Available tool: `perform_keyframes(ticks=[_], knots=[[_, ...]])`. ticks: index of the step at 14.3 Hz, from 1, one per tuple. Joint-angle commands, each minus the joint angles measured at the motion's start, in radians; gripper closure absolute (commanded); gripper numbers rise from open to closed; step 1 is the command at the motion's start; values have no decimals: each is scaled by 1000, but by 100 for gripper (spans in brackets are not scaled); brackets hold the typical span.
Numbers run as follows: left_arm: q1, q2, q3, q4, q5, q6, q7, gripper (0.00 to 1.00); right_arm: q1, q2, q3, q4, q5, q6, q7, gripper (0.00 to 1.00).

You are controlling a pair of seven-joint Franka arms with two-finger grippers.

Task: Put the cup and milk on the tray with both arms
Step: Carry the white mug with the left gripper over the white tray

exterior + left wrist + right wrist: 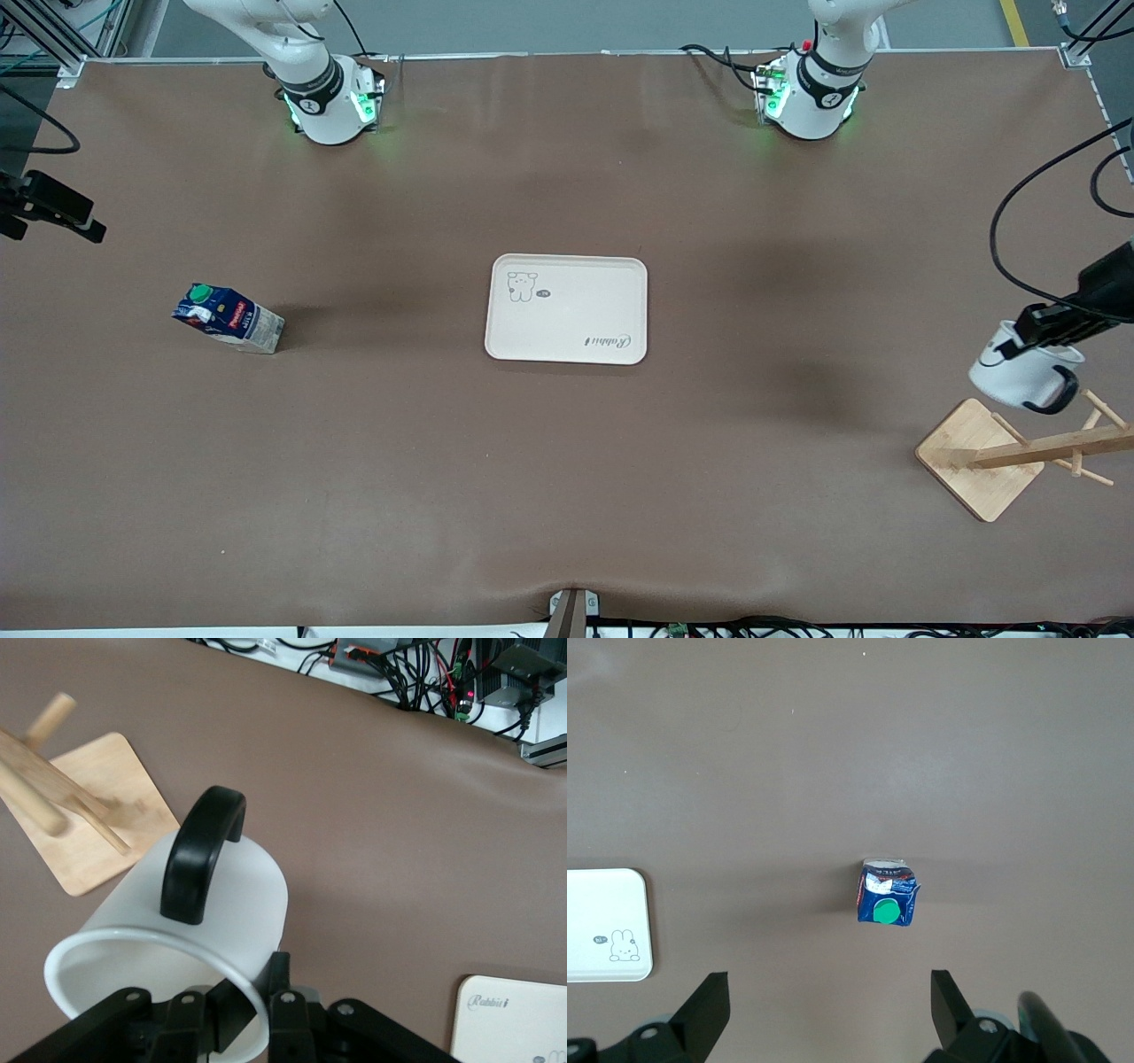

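Note:
My left gripper (1035,335) is shut on the rim of the white cup (1019,372) and holds it tilted in the air, over the table beside a wooden stand. In the left wrist view the fingers (285,1014) pinch the cup's wall (213,930), with the black handle (202,855) turned toward the camera. The milk (229,319) stands on the table toward the right arm's end. My right gripper (830,988) is open and empty, high over the table, with the milk (886,896) below it. The cream tray (567,308) lies empty at the table's middle.
A wooden peg stand (1054,447) on a square base (974,456) stands under the cup, toward the left arm's end; it also shows in the left wrist view (97,811). Cables run along the table's edge (399,673). A tray corner shows in each wrist view (514,1019) (607,921).

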State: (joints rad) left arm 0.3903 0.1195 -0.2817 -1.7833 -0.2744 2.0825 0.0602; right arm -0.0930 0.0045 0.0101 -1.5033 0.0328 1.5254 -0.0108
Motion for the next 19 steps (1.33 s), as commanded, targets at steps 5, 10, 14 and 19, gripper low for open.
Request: perform_keyframes(ticks=[5,10,14,19], knots=[[-48,49,-200,22,81,-45,-502,100,-11,11,7,25,12,-4,2,0],[-240,153,-202,38,146,-44,-822,100,-11,11,7,25,15,-5,2,0],[-424,308,-198,136,147,-42,-1152,100,-10,9,7,32,16,-8,2,0],[-596,482,-192,165,182,54,-1428,100,-11,9,5,31,16,-11,6,0]])
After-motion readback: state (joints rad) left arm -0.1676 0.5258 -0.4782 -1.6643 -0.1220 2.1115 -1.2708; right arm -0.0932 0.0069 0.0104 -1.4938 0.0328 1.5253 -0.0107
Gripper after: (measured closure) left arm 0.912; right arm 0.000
